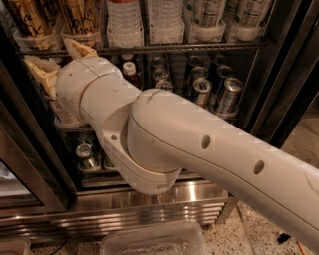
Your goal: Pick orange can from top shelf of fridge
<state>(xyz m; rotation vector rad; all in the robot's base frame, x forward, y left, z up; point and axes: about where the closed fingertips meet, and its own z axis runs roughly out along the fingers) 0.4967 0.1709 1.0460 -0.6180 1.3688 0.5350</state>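
Standing upright on the top shelf (199, 48) of the fridge (281, 74), at the shelf's left end, the orange can (79, 15) sits in a clear plastic tray (79, 39) just behind the front rail. A second golden can (27, 17) stands in the next tray further left. The trays probably keep the tall cans in tidy lanes so they cannot tip or slide off the wire rack. Water bottles (124, 20) fill the middle of the shelf, and pale cans (209, 12) stand at its right end. Short cans (214, 92) and a brown white-capped bottle (129, 69) are on the rack below the shelf.

The white arm (224, 149) comes in from below and to the right of the shelf. It ends in the gripper (50, 57), which is level with the front rail at the shelf's left end. Its two tan fingers (39, 74) are spread apart and hold nothing. One tip pokes up just over the rail and the other lies just under it, further left. The low approach likely lets the bulky wrist stay clear of the rack.

The orange can is directly above the upper fingertip, near it but not touching, with the tray's front lip and the rail between them. The gripper would probably need to rise above that lip before its fingers could straddle the can's body.
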